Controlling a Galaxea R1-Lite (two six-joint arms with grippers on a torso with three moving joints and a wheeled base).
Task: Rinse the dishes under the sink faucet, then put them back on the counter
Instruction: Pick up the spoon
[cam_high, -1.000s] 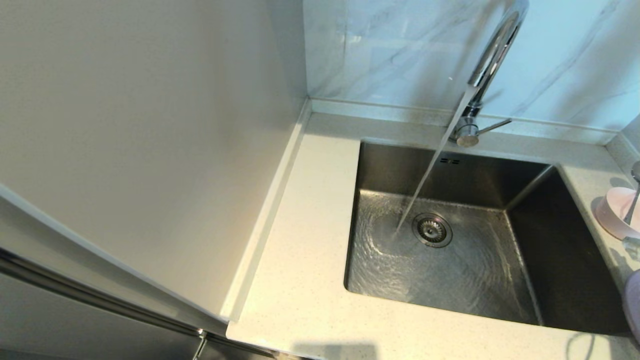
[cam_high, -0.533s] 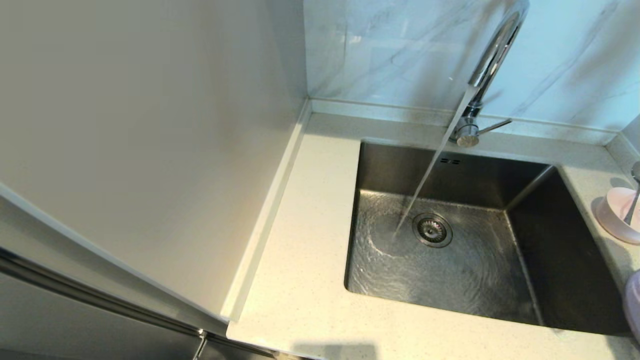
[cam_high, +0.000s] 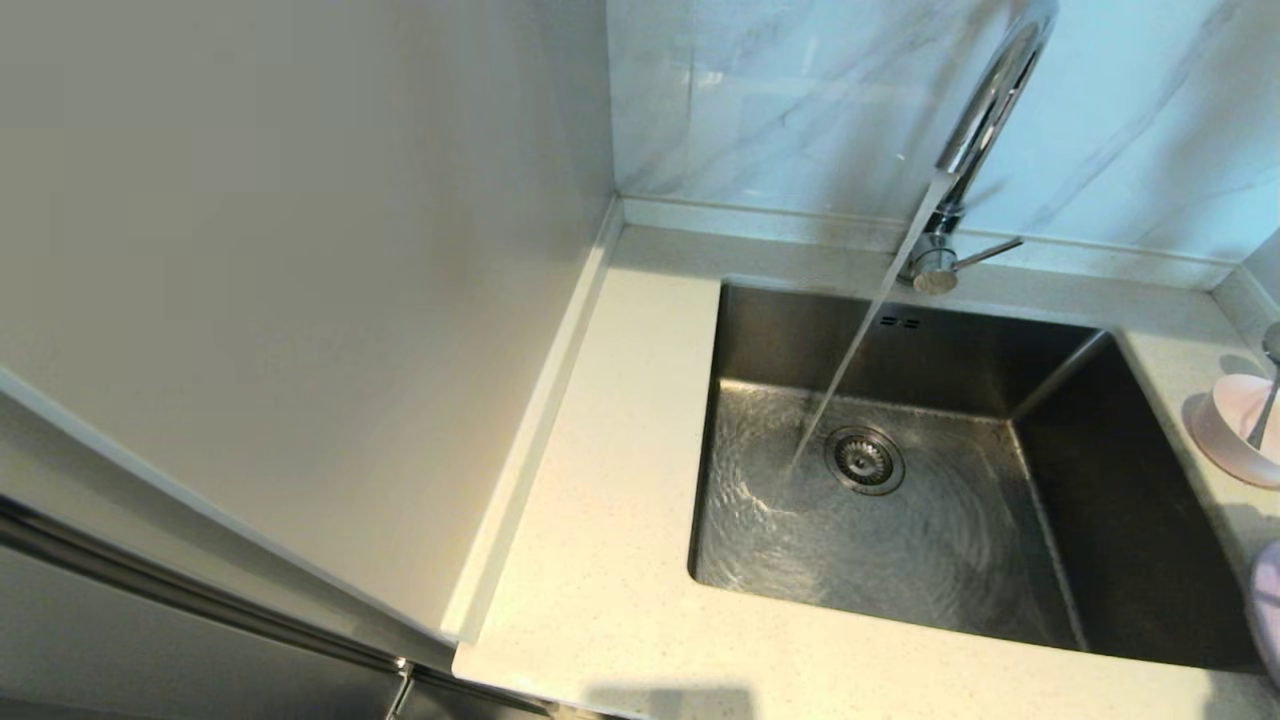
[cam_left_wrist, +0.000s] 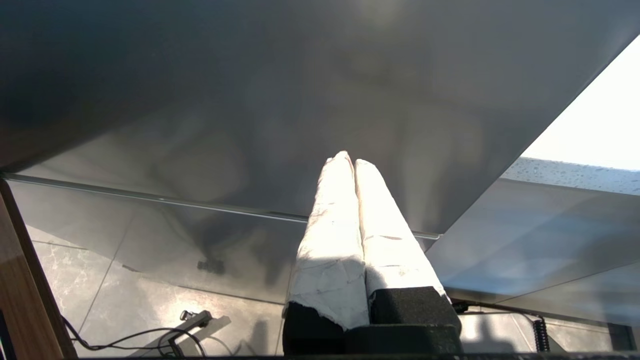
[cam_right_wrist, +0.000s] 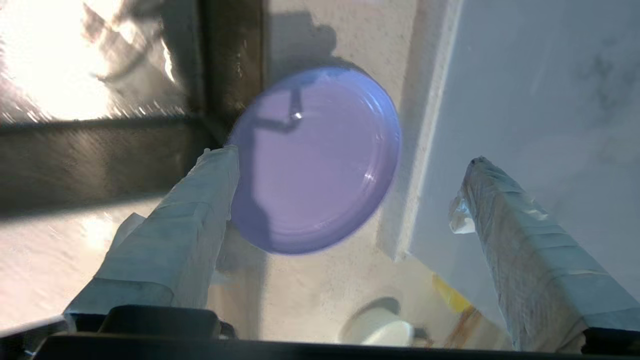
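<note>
My right gripper (cam_right_wrist: 350, 160) gapes wide above the lavender plate (cam_right_wrist: 320, 165), holding nothing; spoon (cam_high: 1266, 405) stands in the pink bowl (cam_high: 1225, 425).

- left gripper (cam_left_wrist: 354, 165): long tapered fingers wrapped in white tape, black blocky base
- right gripper (cam_right_wrist: 350, 165): same taped fingers (cam_right_wrist: 175, 235), black mounts

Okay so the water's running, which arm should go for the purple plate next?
Right, probably. The right pincer hangs open above the lavender plate on the counter beside the sink. The left pincer is shut, facing a grey panel, with no dish in view.
</note>
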